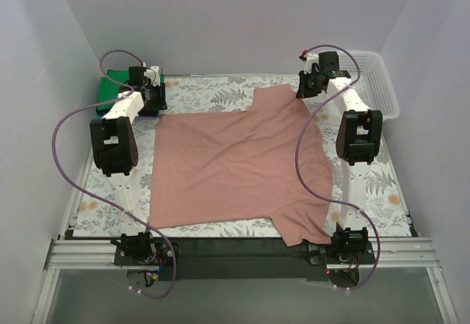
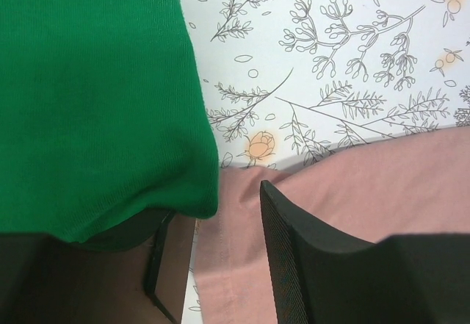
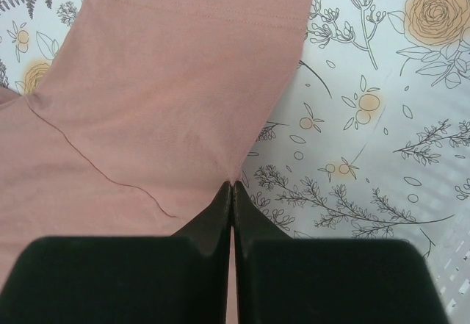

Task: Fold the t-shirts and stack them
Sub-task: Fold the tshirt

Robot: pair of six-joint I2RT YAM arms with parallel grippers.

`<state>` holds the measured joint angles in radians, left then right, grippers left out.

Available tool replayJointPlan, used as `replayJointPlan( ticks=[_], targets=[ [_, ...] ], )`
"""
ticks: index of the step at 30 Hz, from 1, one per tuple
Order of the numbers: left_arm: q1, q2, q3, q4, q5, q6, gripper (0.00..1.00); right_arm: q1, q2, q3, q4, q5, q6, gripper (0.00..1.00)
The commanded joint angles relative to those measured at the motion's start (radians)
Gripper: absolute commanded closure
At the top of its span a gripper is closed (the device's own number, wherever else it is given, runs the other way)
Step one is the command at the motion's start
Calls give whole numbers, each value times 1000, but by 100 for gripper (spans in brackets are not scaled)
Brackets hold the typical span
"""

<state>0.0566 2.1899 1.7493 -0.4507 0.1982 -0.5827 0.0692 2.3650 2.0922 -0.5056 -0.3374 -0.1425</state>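
A dusty pink-brown t-shirt lies spread flat on the floral table cloth, with one sleeve at the far right and one at the near right. A folded bright green t-shirt sits at the far left corner, with a darker layer under it. My left gripper is open over the pink shirt's far left corner, beside the green shirt. The pink hem lies between its fingers. My right gripper is shut on the edge of the pink shirt's far sleeve, pinched at the tips.
A white mesh basket stands at the far right corner, just behind the right arm. The floral table cloth shows along the far edge and both sides. Purple cables loop off both arms above the cloth.
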Motion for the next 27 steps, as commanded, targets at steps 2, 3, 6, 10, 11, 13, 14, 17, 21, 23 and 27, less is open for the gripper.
replayJointPlan(
  ticks=[2, 3, 6, 10, 11, 13, 14, 17, 21, 23, 27],
  targets=[
    [-11, 30, 47, -17, 18, 14, 62, -6, 3, 32, 12, -15, -3, 99],
    [-11, 47, 53, -25, 12, 15, 62, -5, 5, 32, 10, -12, -3, 99],
    [-11, 73, 73, -51, 0, 18, 64, -6, 7, 32, 10, -12, 0, 99],
    [-12, 82, 69, -52, -34, 21, 65, -6, 8, 32, 10, -11, -2, 99],
    [-12, 83, 69, -55, -39, 21, 65, -6, 10, 32, 10, -12, -2, 99],
    [-12, 93, 67, -59, -54, 18, 65, -6, 11, 32, 10, -14, -2, 99],
    [-12, 96, 64, -60, -54, 18, 65, -6, 10, 31, 10, -14, -3, 99],
    [-14, 99, 53, -63, -74, 15, 63, -6, 8, 28, 10, -12, -3, 99],
    [-15, 99, 49, -77, -95, 14, 59, -6, 7, 31, 10, -12, -5, 99],
    [-15, 93, 49, -88, -89, 9, 59, -6, 4, 34, 9, -14, -6, 99],
    [-17, 67, 38, -75, -45, -12, 92, -6, -7, 34, 10, -18, -6, 99]
  ],
)
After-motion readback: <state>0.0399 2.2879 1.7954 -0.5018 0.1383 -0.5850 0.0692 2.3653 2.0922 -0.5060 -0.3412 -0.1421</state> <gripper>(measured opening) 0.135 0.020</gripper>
